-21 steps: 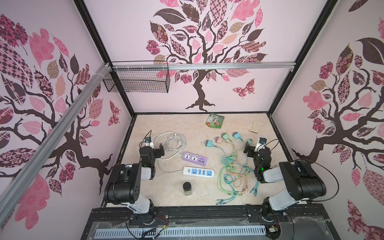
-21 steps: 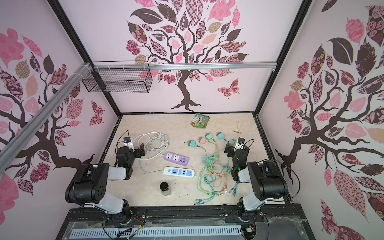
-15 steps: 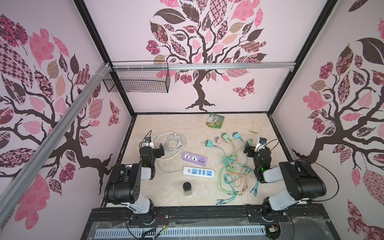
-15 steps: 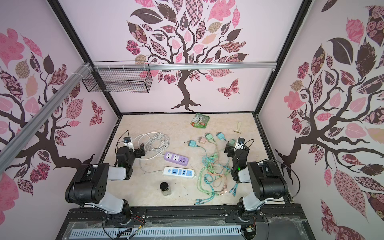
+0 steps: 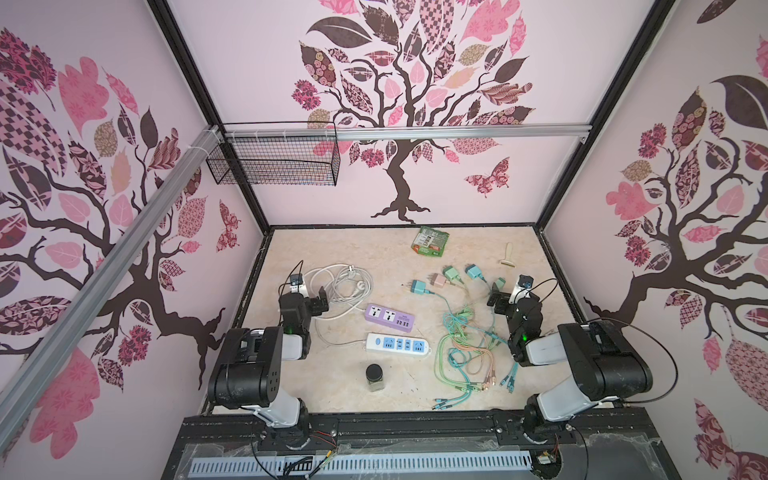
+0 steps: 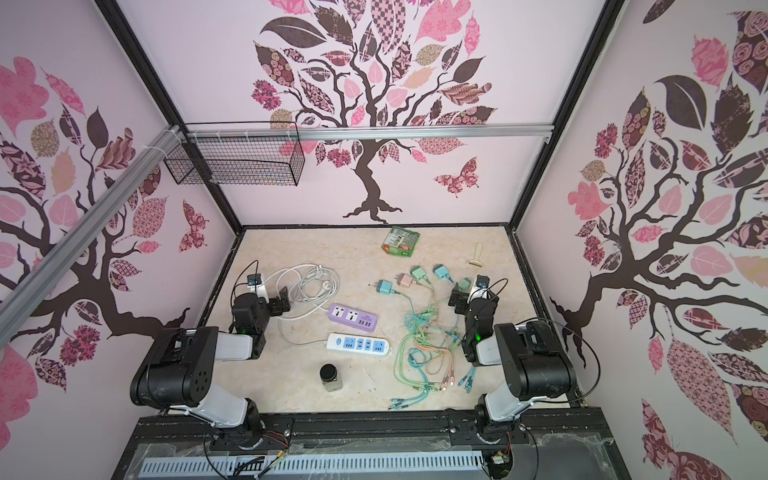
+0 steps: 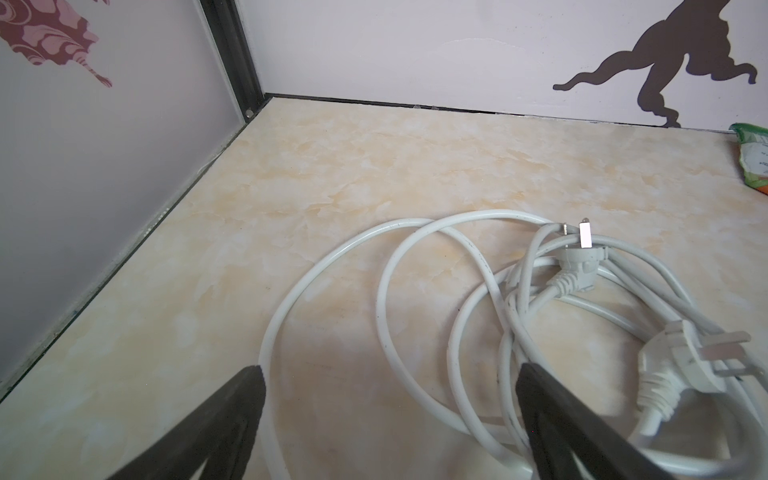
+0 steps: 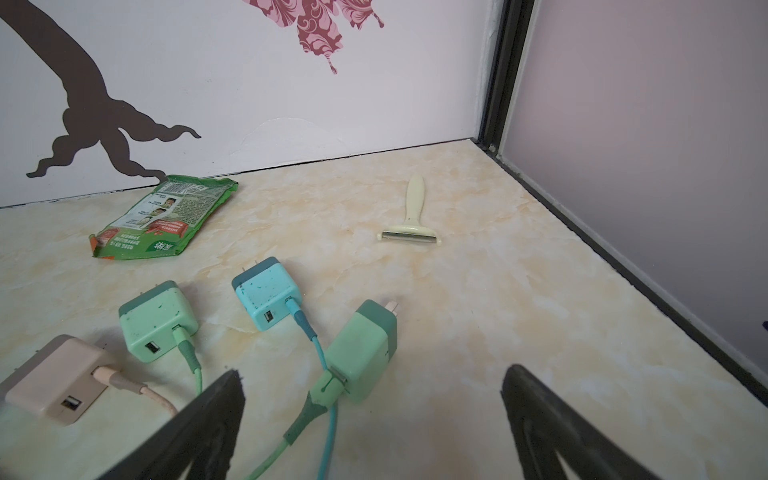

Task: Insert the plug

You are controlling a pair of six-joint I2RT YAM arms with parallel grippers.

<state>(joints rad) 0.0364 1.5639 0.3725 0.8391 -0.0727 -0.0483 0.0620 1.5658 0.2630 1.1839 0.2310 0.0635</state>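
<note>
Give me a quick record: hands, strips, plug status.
left hand: open, empty, above white cable
right hand: open, empty, near green charger
strips: purple strip and white strip, mid table
plug status: nothing plugged into either strip

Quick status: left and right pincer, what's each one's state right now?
Left pincer: open, holding nothing, by the white cable.
Right pincer: open, holding nothing, near the green charger.
</note>
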